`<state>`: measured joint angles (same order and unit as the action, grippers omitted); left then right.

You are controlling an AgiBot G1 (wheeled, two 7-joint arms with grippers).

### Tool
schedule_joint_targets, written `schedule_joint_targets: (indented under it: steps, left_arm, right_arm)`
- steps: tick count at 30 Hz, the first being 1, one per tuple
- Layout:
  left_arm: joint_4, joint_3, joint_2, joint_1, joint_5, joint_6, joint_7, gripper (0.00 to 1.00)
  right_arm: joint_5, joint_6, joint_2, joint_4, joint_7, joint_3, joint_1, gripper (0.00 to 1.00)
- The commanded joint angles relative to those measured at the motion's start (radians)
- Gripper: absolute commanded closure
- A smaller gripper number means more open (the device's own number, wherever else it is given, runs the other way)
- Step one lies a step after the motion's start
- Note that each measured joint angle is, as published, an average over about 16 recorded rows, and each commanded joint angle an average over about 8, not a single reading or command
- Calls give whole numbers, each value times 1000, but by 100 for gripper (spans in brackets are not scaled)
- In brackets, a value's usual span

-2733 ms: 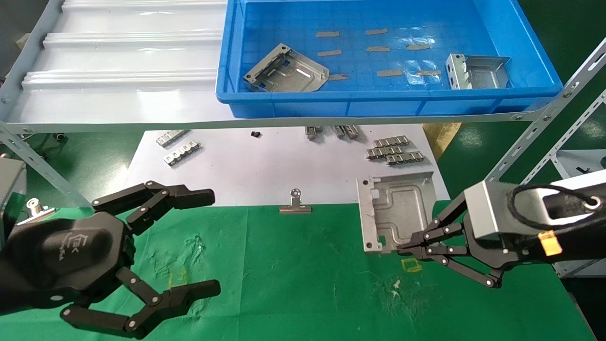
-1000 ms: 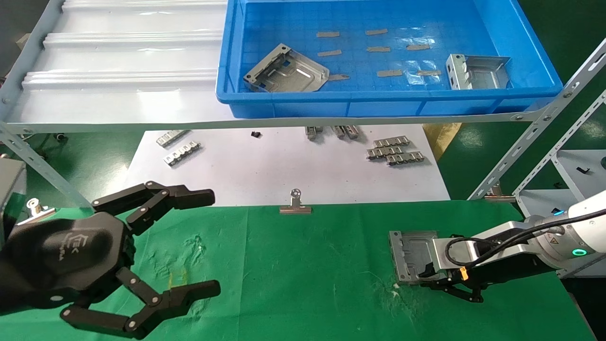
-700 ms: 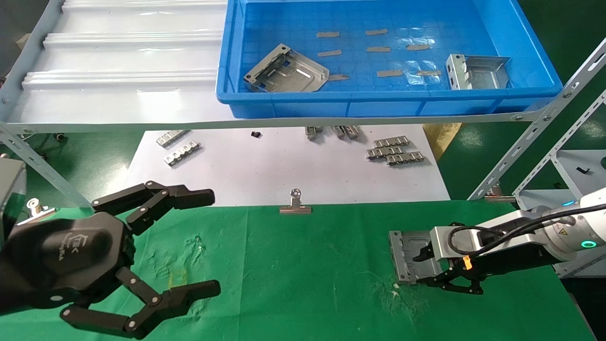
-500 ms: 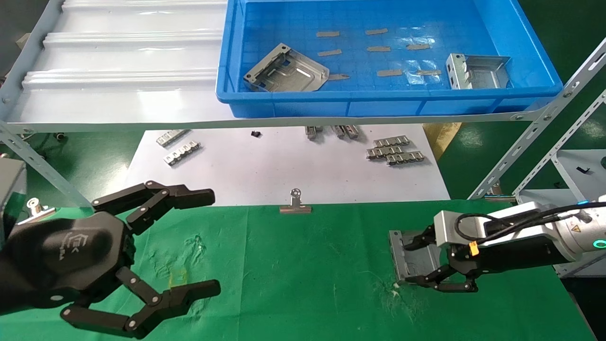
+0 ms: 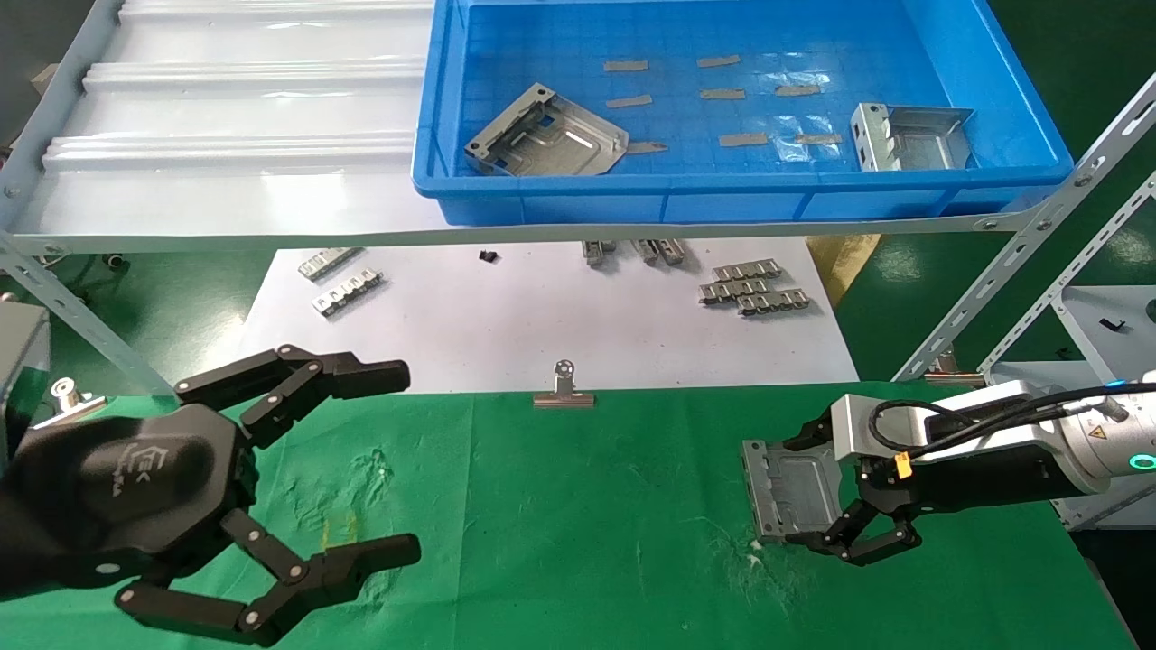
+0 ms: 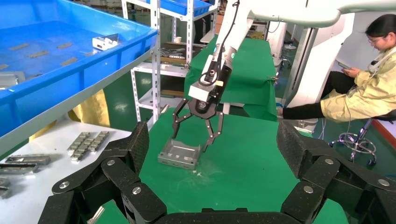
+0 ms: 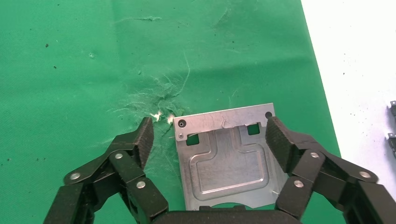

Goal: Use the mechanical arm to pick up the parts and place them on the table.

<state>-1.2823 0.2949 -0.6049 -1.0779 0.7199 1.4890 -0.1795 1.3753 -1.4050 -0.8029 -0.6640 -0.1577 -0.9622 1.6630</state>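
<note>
Now the right tool [image 5: 835,492] is hanging released over the part [image 5: 793,492] lying flat on the desk [image 5: 578,506], while the left tool [image 5: 397,460], also released, is idling far away.

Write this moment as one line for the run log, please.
right gripper: open, straddling part | part: flat on table, released | left gripper: open, parked over table | blue bin: two parts inside

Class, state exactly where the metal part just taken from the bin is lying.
In the head view, the part lies flat on the green table at right, between the right pincer's open fingers.
</note>
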Motion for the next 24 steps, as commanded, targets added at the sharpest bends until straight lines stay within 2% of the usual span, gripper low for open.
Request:
schedule_joint_targets:
  steps: [1, 7, 24]
  left_arm:
    - [0, 0, 0, 0, 0, 0, 0, 0]
    - [0, 0, 0, 0, 0, 0, 0, 0]
    - [1, 1, 0, -1, -1, 0, 1, 0]
  right_arm:
    - [6, -1, -1, -1, -1, -3, 3, 0]
    - [-33, -7, 10, -38, 20, 37, -32, 0]
    - [-217, -32, 65, -214, 118, 232, -200, 0]
